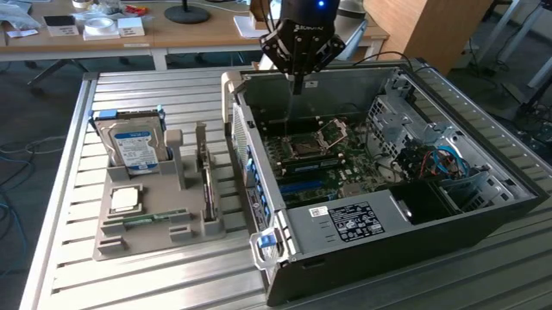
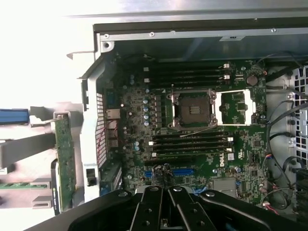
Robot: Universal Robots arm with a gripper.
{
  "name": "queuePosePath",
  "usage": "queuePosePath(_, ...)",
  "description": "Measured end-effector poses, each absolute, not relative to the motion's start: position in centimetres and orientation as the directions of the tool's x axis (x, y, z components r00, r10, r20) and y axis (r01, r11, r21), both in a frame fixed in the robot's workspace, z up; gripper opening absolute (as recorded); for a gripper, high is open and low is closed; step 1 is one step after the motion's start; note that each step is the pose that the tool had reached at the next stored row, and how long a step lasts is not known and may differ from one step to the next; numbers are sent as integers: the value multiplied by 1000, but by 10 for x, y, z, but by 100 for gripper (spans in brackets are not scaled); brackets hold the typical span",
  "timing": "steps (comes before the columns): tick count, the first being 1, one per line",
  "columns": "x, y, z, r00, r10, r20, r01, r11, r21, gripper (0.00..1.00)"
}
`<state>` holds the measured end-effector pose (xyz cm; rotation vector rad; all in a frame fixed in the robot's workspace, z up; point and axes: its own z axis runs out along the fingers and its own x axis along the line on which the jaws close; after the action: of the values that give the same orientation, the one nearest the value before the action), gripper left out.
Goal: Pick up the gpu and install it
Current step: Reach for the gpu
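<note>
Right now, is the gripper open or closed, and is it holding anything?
Gripper: closed, holding nothing, over the open computer case; the graphics card stands in the tray.

My gripper (image 1: 298, 82) is black, with a small blue light (image 1: 321, 4) on the top and white letters (image 1: 306, 28) on the body. I see black bars (image 2: 144, 211) with silver round pins (image 2: 150, 189) at the joints.
</note>
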<state>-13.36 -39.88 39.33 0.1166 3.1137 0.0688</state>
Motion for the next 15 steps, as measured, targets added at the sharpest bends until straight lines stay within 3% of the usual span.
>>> queuePosePath(15, -157, -398, 393, -997, 75, -23, 74, 996, 45, 11)
